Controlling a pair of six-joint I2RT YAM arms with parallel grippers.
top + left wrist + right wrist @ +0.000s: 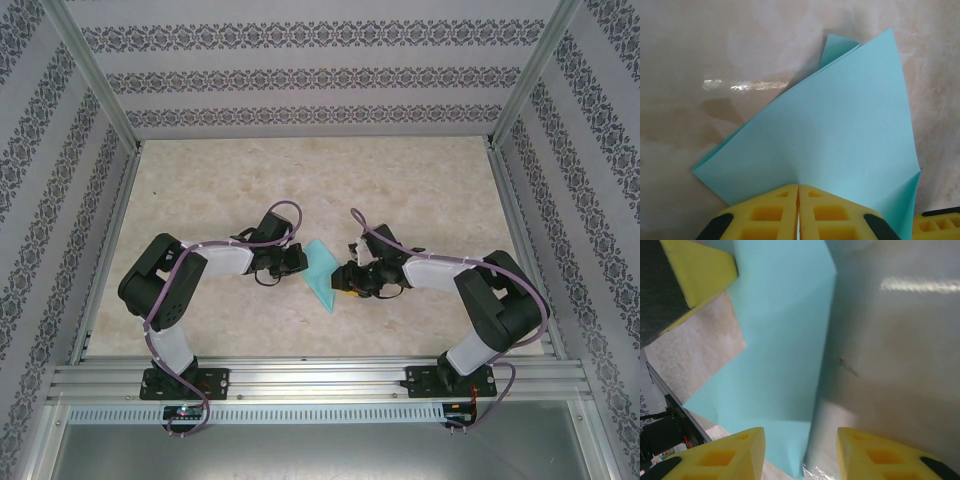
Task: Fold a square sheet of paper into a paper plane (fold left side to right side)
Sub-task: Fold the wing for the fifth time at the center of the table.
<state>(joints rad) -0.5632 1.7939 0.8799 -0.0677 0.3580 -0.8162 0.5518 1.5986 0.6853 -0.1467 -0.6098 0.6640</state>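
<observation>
Yellow fingers of the left gripper (798, 187) sit pressed together at the bottom of my left wrist feed, pinching the near edge of the square sheet of paper (840, 130) where a crease runs into them. I see the sheet partly folded, turquoise side showing, mid-desk (400, 180) between both arms. On my right wrist feed the right gripper (799, 432) stands partly open, a corner of the paper between its fingers.
</observation>
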